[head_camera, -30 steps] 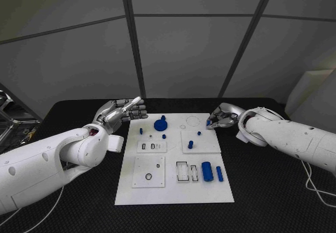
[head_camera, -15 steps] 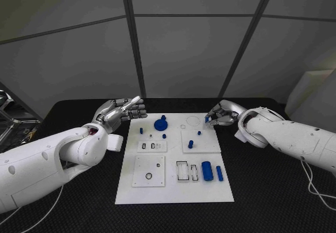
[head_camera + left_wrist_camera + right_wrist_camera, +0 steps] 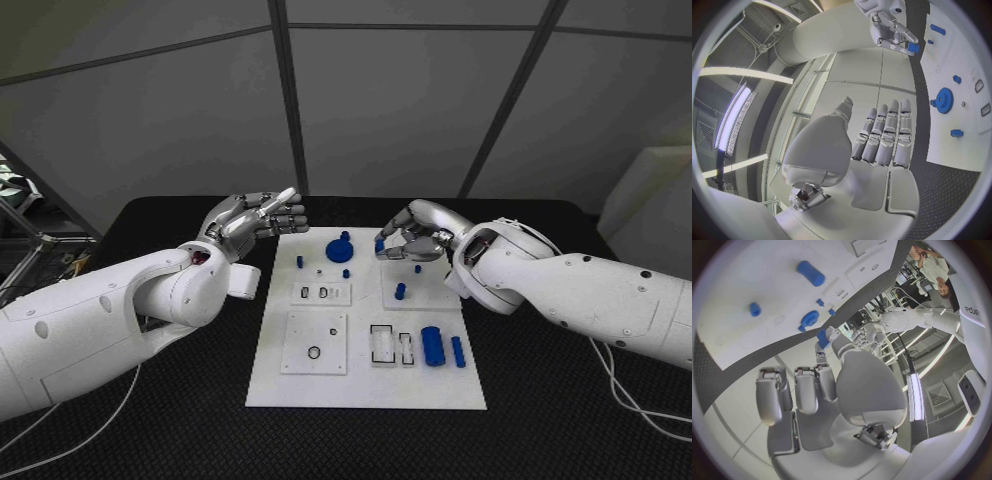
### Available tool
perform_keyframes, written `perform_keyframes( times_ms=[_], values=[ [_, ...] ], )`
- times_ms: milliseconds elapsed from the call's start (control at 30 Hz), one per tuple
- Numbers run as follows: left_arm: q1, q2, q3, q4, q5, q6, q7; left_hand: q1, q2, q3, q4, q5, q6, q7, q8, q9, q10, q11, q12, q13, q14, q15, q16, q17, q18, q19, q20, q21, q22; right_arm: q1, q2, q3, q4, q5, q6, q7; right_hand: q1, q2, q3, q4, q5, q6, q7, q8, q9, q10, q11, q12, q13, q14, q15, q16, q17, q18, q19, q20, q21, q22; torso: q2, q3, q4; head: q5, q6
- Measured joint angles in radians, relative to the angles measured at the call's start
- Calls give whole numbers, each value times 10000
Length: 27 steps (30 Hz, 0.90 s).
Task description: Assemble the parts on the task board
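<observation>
Here, the right hand (image 3: 408, 238) pinches a small blue part (image 3: 381, 244) above the task board's (image 3: 368, 385) far edge.
Its fingers are clamped on the piece, just at three o'clock of the blue gear (image 3: 339, 250). The left hand (image 3: 257, 222) hovers at nine o'clock of the gear, off the board, its fingers straight, side by side and empty. Two blue cylinders (image 3: 441, 347) lie toward four o'clock.
</observation>
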Motion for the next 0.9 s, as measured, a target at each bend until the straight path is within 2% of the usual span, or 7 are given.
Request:
perform_keyframes(
  times_ms=[167,300,467,533,633,900],
  values=[
    [0,33,0,-52,0,0,-3,0,0,0,0,0,0,0,0,0,0,0,0,0,0,0,0,0,1,0,0,0,0,-201,500,-4,561,-806,-52,-493,0,0,0,0,3,-2,-1,-35,0,0,0,0,0,0,0,0,0,1,0,0,0,-1,-10,-10,12,138,-83],
    [1,43,0,-65,0,1,-6,0,0,0,0,0,0,0,0,0,0,0,0,0,0,0,0,0,0,0,0,0,1,-289,782,-18,658,-1302,-51,-828,0,-1,-1,0,2,-1,-1,-46,0,0,1,0,0,0,0,0,0,0,0,0,0,-1,-10,-12,12,251,-134],
    [3,58,0,-73,0,2,-9,0,0,0,0,0,0,0,0,0,0,0,0,0,0,0,0,0,-1,0,0,0,1,-422,1140,-48,618,-1829,-48,-1300,0,-2,-2,0,2,22,22,-40,0,0,1,0,0,0,1,0,5,0,0,0,0,-2,-5,-14,7,341,-170],
    [3,67,0,-77,0,2,-11,0,0,0,0,0,0,0,0,0,0,0,0,0,0,0,0,-1,0,0,0,0,1,-462,1280,-116,572,-2011,-48,-1486,-1,-2,-2,0,2,23,23,-38,0,0,1,0,0,0,1,0,8,0,0,0,0,-2,-2,-14,4,368,-174],
    [3,81,0,-81,0,4,-14,0,0,0,0,0,0,0,0,0,0,0,0,0,0,0,0,0,0,0,0,0,1,-516,1468,-199,488,-2229,-48,-1740,-1,-3,-3,0,1,23,23,-36,0,0,1,0,0,0,1,-1,7,0,0,0,0,-2,5,-9,3,385,-188],
    [3,113,0,-85,-1,9,-21,0,0,0,1,0,0,0,0,0,0,0,0,0,0,0,0,0,-1,0,0,0,-6,-613,1957,-275,157,-2719,-56,-2229,-2,-5,-5,1,0,22,23,-36,0,0,1,0,0,0,1,-1,6,1,0,1,0,-2,13,-2,2,422,-218]
  ],
)
